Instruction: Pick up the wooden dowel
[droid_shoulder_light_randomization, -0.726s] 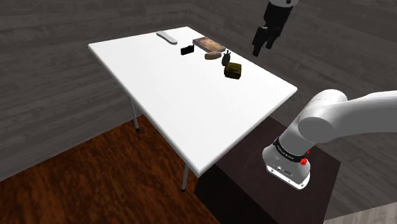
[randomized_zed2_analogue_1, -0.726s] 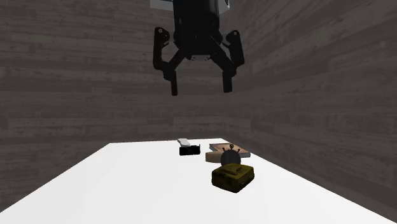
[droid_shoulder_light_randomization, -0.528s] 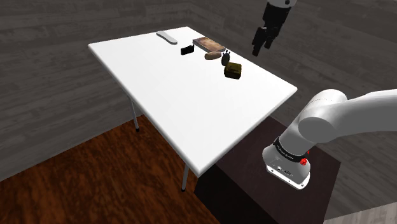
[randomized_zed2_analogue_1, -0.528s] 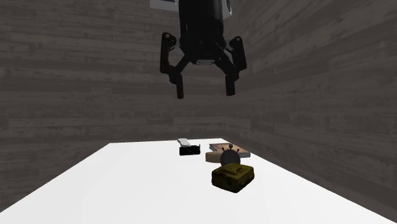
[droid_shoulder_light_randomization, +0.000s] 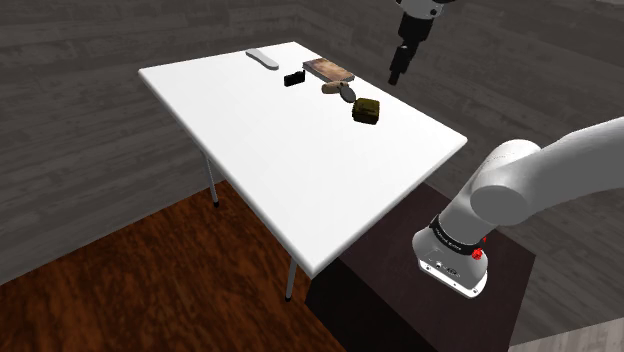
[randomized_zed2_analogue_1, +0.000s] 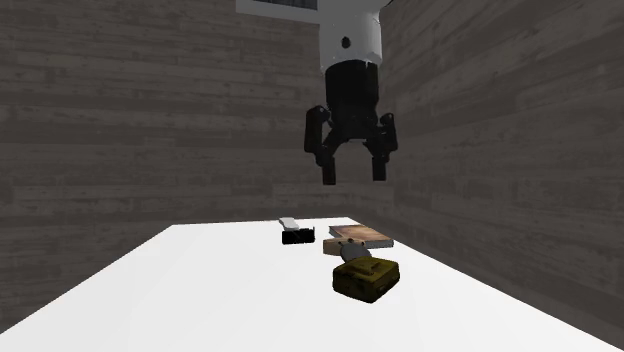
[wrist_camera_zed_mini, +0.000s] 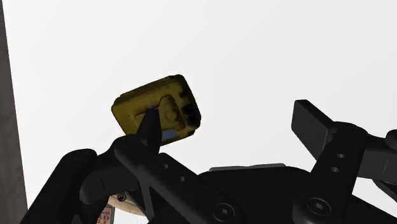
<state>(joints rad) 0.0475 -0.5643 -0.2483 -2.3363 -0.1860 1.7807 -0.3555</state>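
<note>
**Approach stage, as I judge it.** The gripper (randomized_zed2_analogue_1: 353, 168) hangs well above the white table (droid_shoulder_light_randomization: 270, 150), in the upper right of the shoulder view. Its two black fingers are spread wide with nothing between them, which I read as readiness for a descent not yet begun.

The wooden dowel (droid_shoulder_light_randomization: 331, 87) is most likely the short tan piece lying flat near the table's far edge. It sits between a brown flat slab (droid_shoulder_light_randomization: 328, 69) and an olive-yellow box (droid_shoulder_light_randomization: 367, 109), with a small dark round item (droid_shoulder_light_randomization: 349, 94) just beside it. The cluster is close-packed, so a straight-down entry seems called for. Further toward the upper left lie a small black block (droid_shoulder_light_randomization: 293, 77) and a pale flat strip (droid_shoulder_light_randomization: 264, 59).

**Hidden or unclear.** In the second exterior view the box stands in front of the dowel and covers most of it. In the wrist view the box shows beyond the fingers. A pale rounded shape by the base of one finger is cut off and cannot be identified. The dowel's grain cannot be made out.
</note>
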